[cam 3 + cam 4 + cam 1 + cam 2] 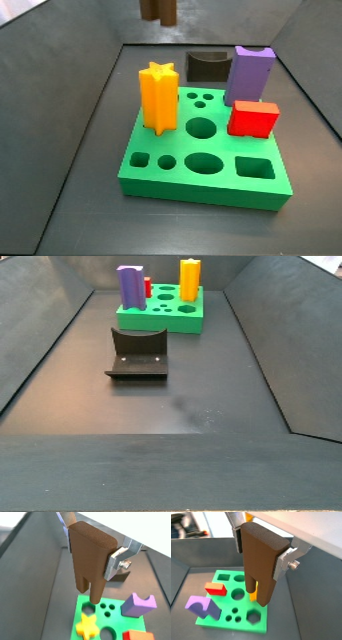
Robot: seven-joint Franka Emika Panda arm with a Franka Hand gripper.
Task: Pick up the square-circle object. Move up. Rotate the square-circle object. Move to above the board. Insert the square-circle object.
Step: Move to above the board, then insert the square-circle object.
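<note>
The gripper [263, 543] is raised high above the board [227, 619] and is clamped on the upper end of the square-circle object [260, 567], a tall dark-brown slab. Silver finger plates [288, 559] press against its narrow sides in both wrist views.

The slab's long axis runs straight down from the gripper, close to vertical. Its flat broad end sits up between the fingers, and its two prong legs [89, 589] point downward, away from the hand and toward the board. The legs hang in the air, not touching anything.

Below the gripper, the green board lies on the dark floor. In a wrist view the prong tips line up over the board's edge nearest the hexagonal hole. A purple block [202, 607] and a red block [216, 588] also stand on the board, off to the sides of the hanging slab.

In a side view only the slab's lower end [159, 11] shows at the upper edge, well above the yellow star [159, 97] and the board [201, 188]. The dark fixture [139, 354] stands on the floor just beside the board, apart from the gripper.
</note>
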